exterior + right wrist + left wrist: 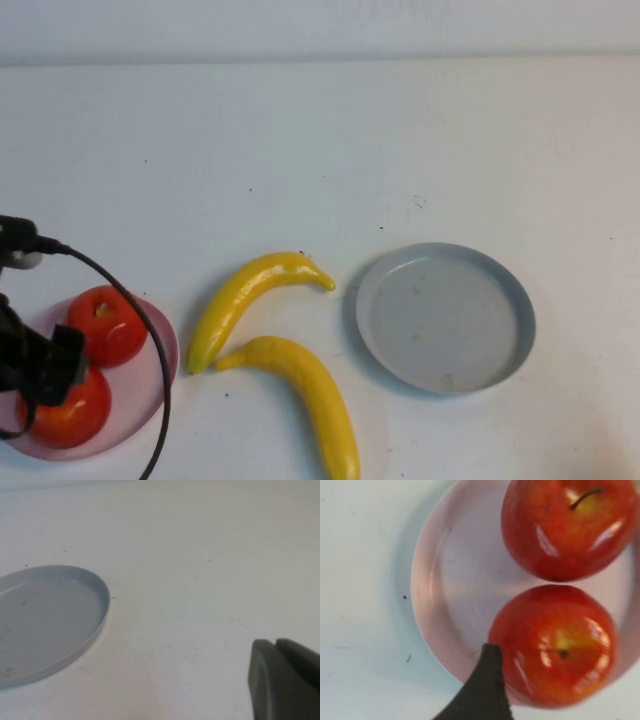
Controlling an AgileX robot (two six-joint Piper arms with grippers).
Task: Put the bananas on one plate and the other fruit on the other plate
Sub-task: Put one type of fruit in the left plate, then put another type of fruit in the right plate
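Observation:
Two red apples lie on the pale pink plate (150, 385) at the near left: one at the back (108, 325) and one at the front (68, 412). My left gripper (45, 365) hangs over the front apple (555, 645) and is open. One dark finger (487, 690) shows beside that apple, and the other is out of frame. Two yellow bananas lie on the table between the plates, one behind (250, 300) and one in front (305, 395). The grey-blue plate (445, 318) holds nothing. My right gripper (275, 642) is shut and empty, low over bare table beside that plate (45, 620).
A black cable (150, 340) loops from the left arm across the pink plate's right rim. The white table runs back to a pale wall. The right arm does not show in the high view.

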